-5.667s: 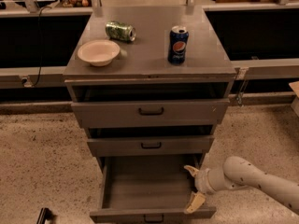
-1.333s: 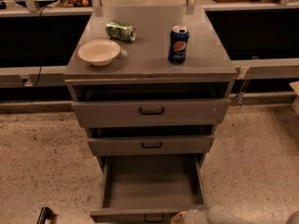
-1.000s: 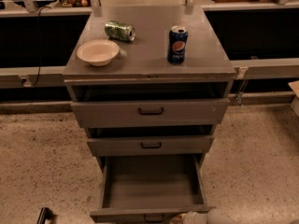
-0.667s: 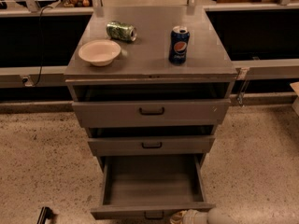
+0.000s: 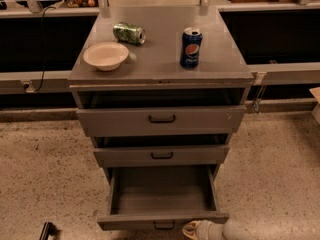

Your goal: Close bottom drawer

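Observation:
The bottom drawer [image 5: 162, 220] is the lowest of three grey drawers in the cabinet. It stands pulled far out, with its plain grey tray [image 5: 162, 194] bare and its small dark pull [image 5: 164, 226] on the narrow front. My gripper [image 5: 195, 230] is at the bottom edge of the view, right at the drawer front, just right of the pull. Its pale wrist and arm [image 5: 235, 231] run off to the lower right.
The middle drawer [image 5: 161, 155] and top drawer [image 5: 161, 119] stand slightly ajar. On the cabinet top are a white bowl [image 5: 105, 55], a green can on its side [image 5: 129, 33] and an upright blue Pepsi can [image 5: 191, 47]. Speckled floor lies on both sides; a dark object [image 5: 47, 230] is at lower left.
My gripper has gone from the drawer's right side down to its front edge. Over the last second it has shifted a little inward with the front; the drawer front sits slightly further in.

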